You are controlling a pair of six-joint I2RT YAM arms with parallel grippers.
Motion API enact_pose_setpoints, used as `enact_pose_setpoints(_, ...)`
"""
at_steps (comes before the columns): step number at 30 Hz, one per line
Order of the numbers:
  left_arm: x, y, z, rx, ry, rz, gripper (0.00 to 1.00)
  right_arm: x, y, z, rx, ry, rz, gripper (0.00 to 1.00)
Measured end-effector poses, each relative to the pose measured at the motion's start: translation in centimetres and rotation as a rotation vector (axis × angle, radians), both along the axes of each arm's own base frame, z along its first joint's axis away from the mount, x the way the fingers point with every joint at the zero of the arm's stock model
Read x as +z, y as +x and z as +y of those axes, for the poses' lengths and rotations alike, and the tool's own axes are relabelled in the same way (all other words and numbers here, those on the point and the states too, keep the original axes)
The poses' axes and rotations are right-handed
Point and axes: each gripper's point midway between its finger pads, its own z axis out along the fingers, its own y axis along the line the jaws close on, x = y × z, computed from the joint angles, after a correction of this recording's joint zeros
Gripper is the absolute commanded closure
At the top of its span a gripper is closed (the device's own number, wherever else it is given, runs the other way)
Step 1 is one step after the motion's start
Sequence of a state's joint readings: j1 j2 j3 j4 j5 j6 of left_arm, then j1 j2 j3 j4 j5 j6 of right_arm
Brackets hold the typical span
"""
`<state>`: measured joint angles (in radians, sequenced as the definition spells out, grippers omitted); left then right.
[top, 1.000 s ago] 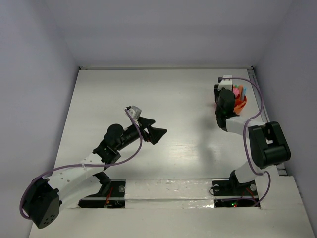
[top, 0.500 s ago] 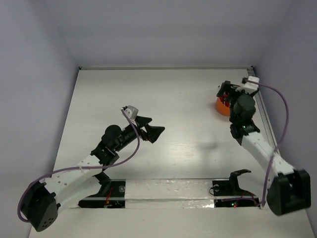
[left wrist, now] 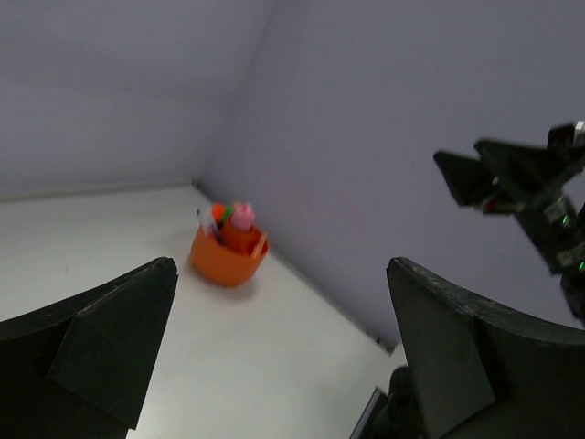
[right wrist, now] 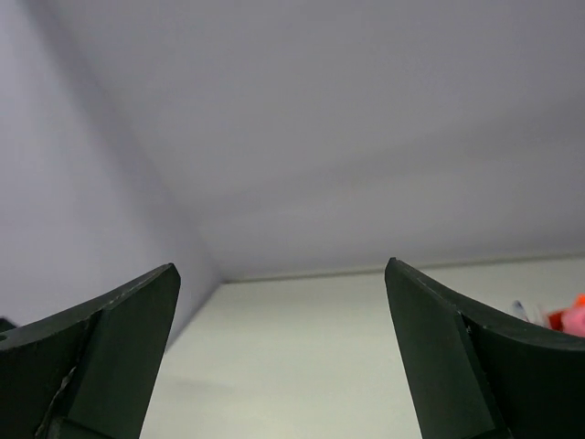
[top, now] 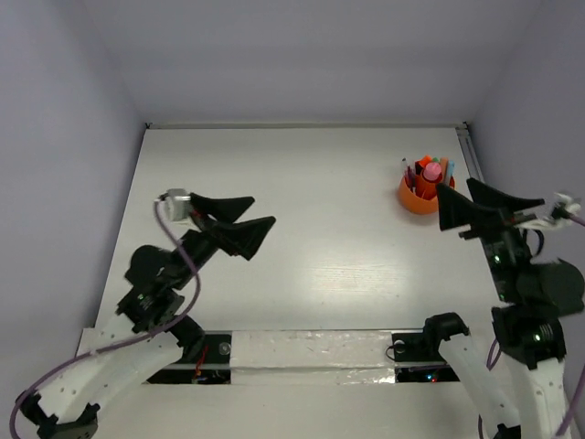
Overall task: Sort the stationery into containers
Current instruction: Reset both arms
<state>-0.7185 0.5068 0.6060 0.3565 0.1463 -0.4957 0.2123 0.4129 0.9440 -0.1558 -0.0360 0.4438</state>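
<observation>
From above, the cup [top: 420, 196] is seen at the far right of the desk [top: 311, 183], with pens [top: 428, 174] standing in it. Both sets of jaws are spread wide and empty — the left jaws raised over the desk's left half, the right jaws high above the desk.

In the left wrist view, the cup [left wrist: 228, 257] is framed between wide jaws, well apart from them.

In the right wrist view, only a bit of the pens [right wrist: 571, 315] is caught at the edge.

The cup could be tipped by a careless swing of the right jaws — the pens would then be spilled.

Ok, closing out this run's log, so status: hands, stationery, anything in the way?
Left hand open, empty. Right hand open, empty. Stationery standing in orange cup, far right. Nothing seen in the way.
</observation>
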Motion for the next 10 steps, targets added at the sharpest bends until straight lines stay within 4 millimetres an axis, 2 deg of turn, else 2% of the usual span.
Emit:
enact_pose_setpoints(3,5.5,-2.1,3.1,0.052,-0.091,-0.090,0.01,2.9,-4.7,0.0,0.059,0.026,-0.106,0.00)
enact_pose_setpoints(6,9.3,-4.1,6.2,0.109,-0.157,-0.164,0.01,4.0,-7.7,-0.2,0.085,0.035,-0.167,0.00)
enact_pose_setpoints(8,10.4,-4.6,7.4,0.145,-0.171,-0.180,0.01,3.6,-8.3,-0.2,0.088,0.038,-0.163,0.00)
enact_pose_setpoints(10,10.0,-4.4,7.8,0.171,-0.158,-0.169,0.01,2.9,-8.0,-0.2,0.089,0.036,-0.140,0.00)
